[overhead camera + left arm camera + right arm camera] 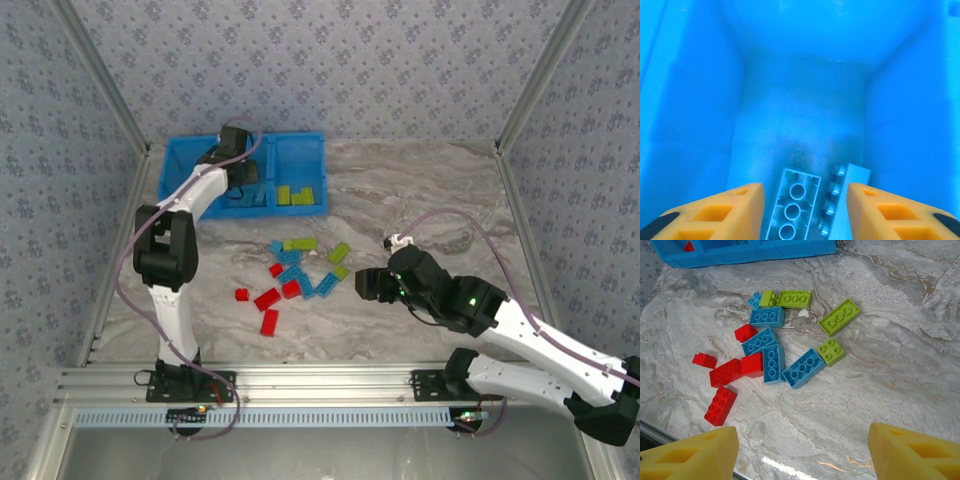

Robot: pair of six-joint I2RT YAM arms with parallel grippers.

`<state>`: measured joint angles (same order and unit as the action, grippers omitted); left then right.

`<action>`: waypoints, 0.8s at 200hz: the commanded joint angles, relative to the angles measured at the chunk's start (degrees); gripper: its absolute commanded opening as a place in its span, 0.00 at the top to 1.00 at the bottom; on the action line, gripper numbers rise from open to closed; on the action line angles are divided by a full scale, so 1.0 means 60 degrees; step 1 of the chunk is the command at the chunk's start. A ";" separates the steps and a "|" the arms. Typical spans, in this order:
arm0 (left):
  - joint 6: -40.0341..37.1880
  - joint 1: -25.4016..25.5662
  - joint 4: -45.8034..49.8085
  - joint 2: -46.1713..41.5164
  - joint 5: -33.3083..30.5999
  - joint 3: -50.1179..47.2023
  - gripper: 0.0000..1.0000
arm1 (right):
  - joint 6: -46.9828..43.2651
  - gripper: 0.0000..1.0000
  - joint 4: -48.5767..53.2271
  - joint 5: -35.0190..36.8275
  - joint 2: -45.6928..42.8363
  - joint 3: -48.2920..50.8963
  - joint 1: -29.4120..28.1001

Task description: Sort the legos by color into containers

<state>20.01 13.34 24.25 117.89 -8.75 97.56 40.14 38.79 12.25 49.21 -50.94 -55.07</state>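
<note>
The containers are a bright blue tray [172, 188] of three bins at the back left. My left gripper [247, 176] reaches down into the middle bin. In the left wrist view that gripper [805, 192] stands open over the bin floor [800, 125]. Two light blue legos lie between the fingers, one upside down [791, 210] and one on its side [842, 197]. Yellow-green legos [296, 196] lie in the right bin. A loose pile of red [726, 372], blue [802, 368] and yellow-green [840, 316] legos sits mid-table. My right gripper [802, 440] hovers open, near of the pile, holding nothing.
The tray's front wall [765, 252] shows at the top of the right wrist view, with a red brick [688, 246] in one bin. Patterned walls enclose the table on three sides. Bare marble [430, 190] stretches right of the pile and the tray.
</note>
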 commanded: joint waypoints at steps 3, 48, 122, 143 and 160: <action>0.0296 0.0076 -0.0343 -0.1646 0.0536 -0.0518 0.51 | 0.0214 0.28 -0.0114 0.0377 0.0179 -0.0044 -0.0047; 0.1150 0.0848 -0.1884 -0.5609 0.2039 -0.4231 0.53 | 0.1014 0.24 -0.0306 0.0802 0.0968 0.0299 0.0205; -0.2445 0.6268 0.1017 -1.0079 0.1671 -0.6548 0.52 | 0.2021 0.20 -0.1735 -0.0435 0.4702 -0.0409 0.1457; -0.2836 0.7287 0.2303 -1.0363 0.1772 -0.6292 0.50 | 0.2035 0.19 -0.1551 -0.0142 0.6203 -0.1363 0.1487; -0.3062 0.7879 0.3165 -1.0508 0.1794 -0.6158 0.44 | 0.2126 0.18 -0.1507 0.0003 0.7253 -0.2085 0.1594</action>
<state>6.94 57.01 32.12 56.36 1.45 58.81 50.68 30.72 11.25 86.80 -56.99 -46.19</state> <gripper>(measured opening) 0.515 0.812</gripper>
